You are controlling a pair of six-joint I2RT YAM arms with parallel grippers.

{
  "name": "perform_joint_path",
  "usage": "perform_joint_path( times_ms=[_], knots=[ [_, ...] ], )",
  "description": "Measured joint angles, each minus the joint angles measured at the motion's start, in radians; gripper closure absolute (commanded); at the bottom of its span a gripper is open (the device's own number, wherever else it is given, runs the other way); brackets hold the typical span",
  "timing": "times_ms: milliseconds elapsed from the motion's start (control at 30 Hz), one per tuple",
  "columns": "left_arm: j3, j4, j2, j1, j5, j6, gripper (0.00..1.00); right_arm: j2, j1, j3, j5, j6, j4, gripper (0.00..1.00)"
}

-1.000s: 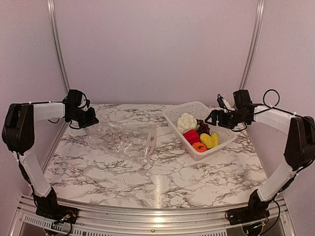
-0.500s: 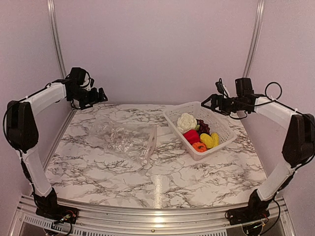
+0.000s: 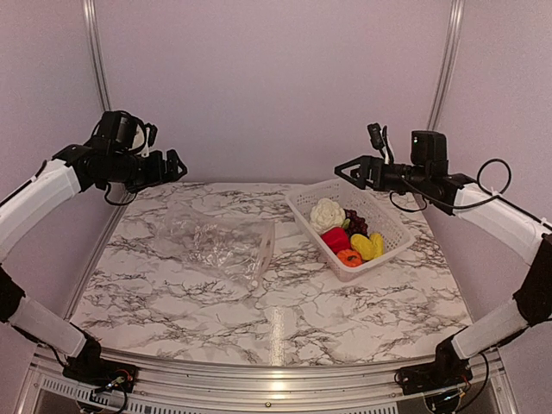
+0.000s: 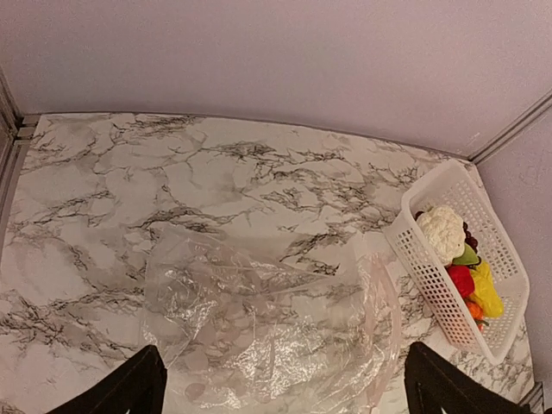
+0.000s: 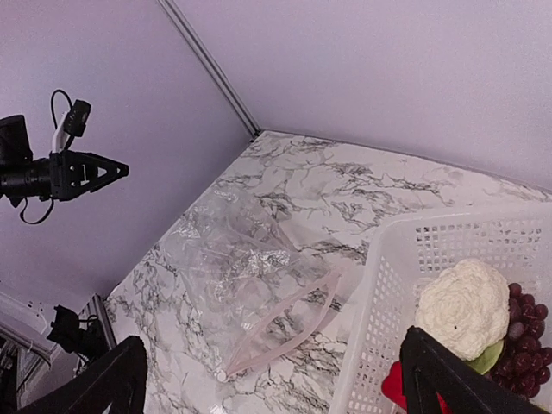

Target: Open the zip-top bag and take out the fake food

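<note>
1. Left gripper (image 3: 176, 166) hovers high over the far-left corner, jaws spread wide, holding nothing.
2. The crinkly, clear zip-top bag (image 3: 216, 244) lies flat left of centre on the marble table (image 3: 302, 302).
3. Right gripper (image 3: 345, 171) hangs above the far rim of the white lattice basket (image 3: 302, 212), released and empty.
4. Glossy fake food (image 3: 349, 233) sits in the basket, at the far right.

a white lattice basket (image 3: 312, 235) is resting on the right half of a grey-veined marble tabletop (image 3: 259, 319), turned at a slant to its edges. the tabletop is being enclosed by plain lilac walls (image 3: 276, 86), with two metal rails (image 3: 100, 69) running up the back corners.
</note>
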Motion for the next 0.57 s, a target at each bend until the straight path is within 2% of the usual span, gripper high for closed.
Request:
perform_joint_path(
  times_ms=[133, 267, 433, 567],
  knots=[
    [-0.233, 0.058, -0.141, -0.053, -0.018, -0.048, 0.01, -0.069, 0.072, -0.157, 0.019, 0.027, 0.079, 0.01],
    [-0.409, 0.105, -0.211, -0.070, -0.031, -0.096, 0.01, -0.071, 0.137, -0.267, 0.034, 0.042, 0.116, 0.01],
    [-0.559, 0.158, -0.261, -0.070, -0.034, -0.130, 0.01, -0.079, 0.172, -0.353, 0.041, 0.056, 0.163, 0.01],
    [-0.620, 0.203, -0.293, -0.070, -0.032, -0.146, 0.01, -0.093, 0.175, -0.373, 0.056, 0.057, 0.192, 0.01]
  ],
)
